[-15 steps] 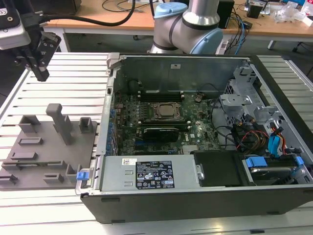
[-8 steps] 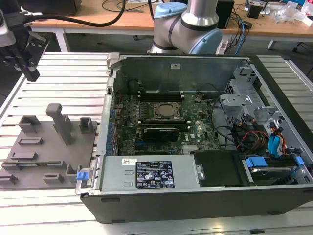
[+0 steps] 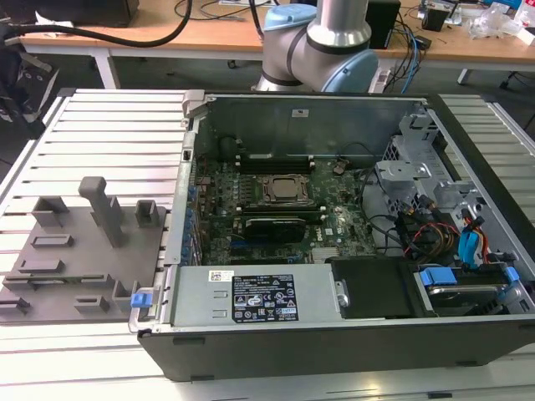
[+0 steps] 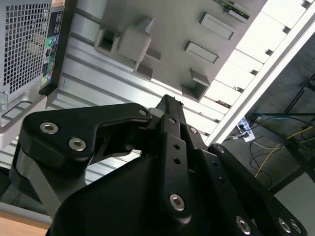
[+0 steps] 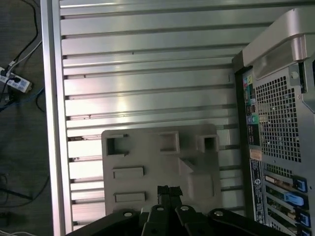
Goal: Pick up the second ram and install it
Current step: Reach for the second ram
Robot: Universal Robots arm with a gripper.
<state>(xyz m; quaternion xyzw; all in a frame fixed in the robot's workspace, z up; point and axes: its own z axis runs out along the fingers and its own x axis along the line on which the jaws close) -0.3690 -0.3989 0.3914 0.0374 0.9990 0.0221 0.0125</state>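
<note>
Gripper (image 5: 170,190): black; fingers pressed together;
Ram (image 4: 230,7): thin green strip laid on matte grey fixture (image 4: 162,29);
Case (image 3: 301,117): opened metal, at the exterior view's right

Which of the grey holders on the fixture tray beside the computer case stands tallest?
The upright post near the middle of the tray. The other holders, like the square block toward the exterior view's right of it, sit low.

One open computer case (image 3: 334,355), one grey fixture plate (image 3: 84,259), one processor (image 3: 284,189), one green ram stick (image 4: 231,7).
</note>
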